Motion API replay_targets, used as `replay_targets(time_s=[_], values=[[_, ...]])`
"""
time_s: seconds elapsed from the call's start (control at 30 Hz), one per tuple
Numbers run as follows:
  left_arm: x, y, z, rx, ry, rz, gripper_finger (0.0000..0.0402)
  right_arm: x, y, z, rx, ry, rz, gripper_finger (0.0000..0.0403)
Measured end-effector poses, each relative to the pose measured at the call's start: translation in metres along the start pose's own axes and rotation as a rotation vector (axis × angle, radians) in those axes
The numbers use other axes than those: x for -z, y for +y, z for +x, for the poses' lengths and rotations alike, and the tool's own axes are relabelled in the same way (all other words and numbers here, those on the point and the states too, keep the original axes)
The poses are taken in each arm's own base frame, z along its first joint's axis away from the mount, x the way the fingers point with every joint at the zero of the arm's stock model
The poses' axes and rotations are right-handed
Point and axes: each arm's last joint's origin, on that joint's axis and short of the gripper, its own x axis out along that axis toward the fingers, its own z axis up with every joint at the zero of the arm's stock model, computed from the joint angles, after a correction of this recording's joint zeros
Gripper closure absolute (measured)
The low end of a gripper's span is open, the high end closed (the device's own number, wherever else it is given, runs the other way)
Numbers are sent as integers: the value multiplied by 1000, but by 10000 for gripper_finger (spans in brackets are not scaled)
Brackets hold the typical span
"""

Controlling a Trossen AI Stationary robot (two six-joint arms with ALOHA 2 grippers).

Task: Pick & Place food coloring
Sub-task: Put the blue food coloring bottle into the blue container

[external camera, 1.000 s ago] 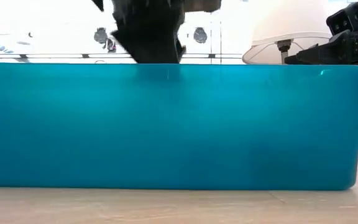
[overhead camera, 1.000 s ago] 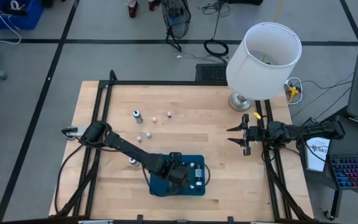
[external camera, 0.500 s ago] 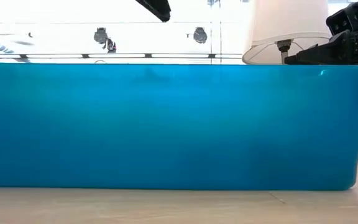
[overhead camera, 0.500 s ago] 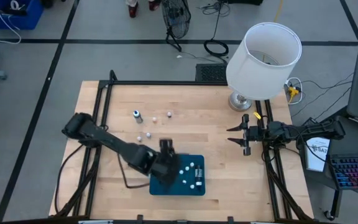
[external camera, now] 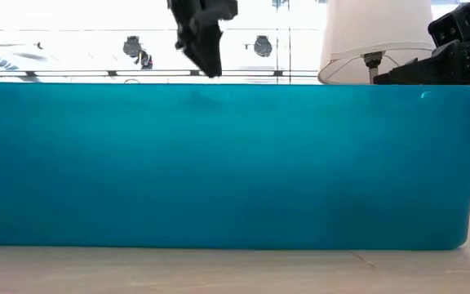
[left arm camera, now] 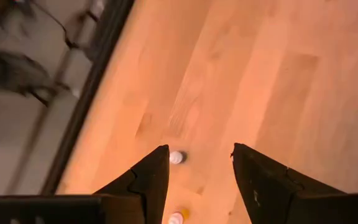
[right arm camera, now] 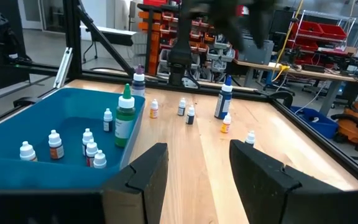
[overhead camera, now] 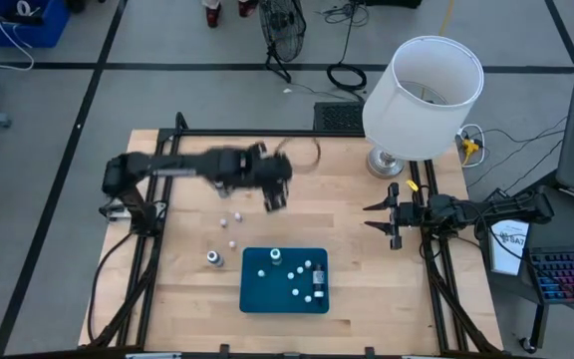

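My left claw [left arm camera: 194, 180]: open, empty, above small bottles [left arm camera: 176, 157] on the desk [overhead camera: 337, 189].
My right claw [right arm camera: 194, 177]: open, empty, waiting at the desk's right edge.
Tray [overhead camera: 257, 294]: holds several bottles.

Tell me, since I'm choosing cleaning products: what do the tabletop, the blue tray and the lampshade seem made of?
The tabletop looks like pale wood planks, matte, with visible grain and seams. The blue tray seems to be moulded plastic, smooth and slightly glossy, with rounded walls. The lampshade appears to be white fabric or paper, matte; the views cannot settle which.

Empty hand [left arm camera: 194, 168], fingers apart, above two bottles [left arm camera: 176, 157].
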Motion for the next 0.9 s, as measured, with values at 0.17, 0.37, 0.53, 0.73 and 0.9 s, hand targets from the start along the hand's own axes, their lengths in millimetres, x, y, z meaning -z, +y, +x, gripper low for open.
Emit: replay_targets(time_s=[0.17,0.37,0.53,0.73,0.9], values=[[-2,52,41,121,98,-133,216,0,0,0,0,0,0,241],[6,91,89,116,211,-335,215,0,0,0,0,-1,0,243],[13,95,123,173,302,-423,210,0,0,0,1,-4,0,241],[19,84,145,179,370,-402,213,0,0,0,0,-2,0,243],[21,72,145,185,406,-369,223,0,0,0,0,-1,0,241]])
